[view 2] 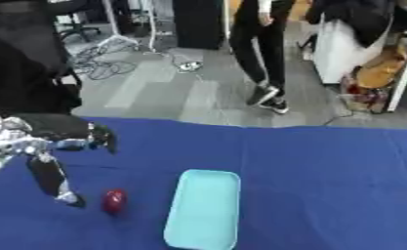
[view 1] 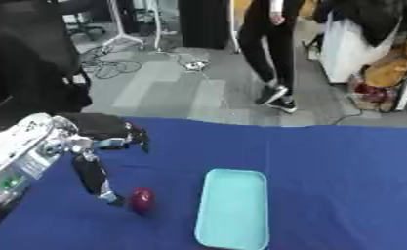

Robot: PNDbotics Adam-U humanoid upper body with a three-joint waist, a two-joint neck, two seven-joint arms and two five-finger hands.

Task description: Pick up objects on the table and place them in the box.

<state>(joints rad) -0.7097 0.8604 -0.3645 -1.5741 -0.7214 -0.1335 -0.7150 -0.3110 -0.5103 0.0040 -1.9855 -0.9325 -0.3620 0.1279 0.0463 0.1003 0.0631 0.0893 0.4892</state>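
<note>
We see a desk [view 1: 343, 166] with a blue cloth on it. Our left robot hand [view 1: 95, 146] comes in from the left side and hangs over the desk. It is black and silver. Its fingers [view 1: 138, 136] are spread out, not curled. The thumb [view 1: 93, 178] points down toward the cloth. The robot hand has hold of nothing.

A small red ball [view 1: 141, 200] lies on the cloth. It sits just beside the tip of the thumb, on the thumb's right side. The thumb does not touch the ball. The other fingers are higher up and farther back, well apart from the ball.

A light blue box [view 1: 234, 209] lies flat on the cloth, near the front edge. It is long with round corners. The ball is near the box, on its left side, and the two are apart. The ball lies between the thumb and the box.

We do not see our right robot hand.
</note>
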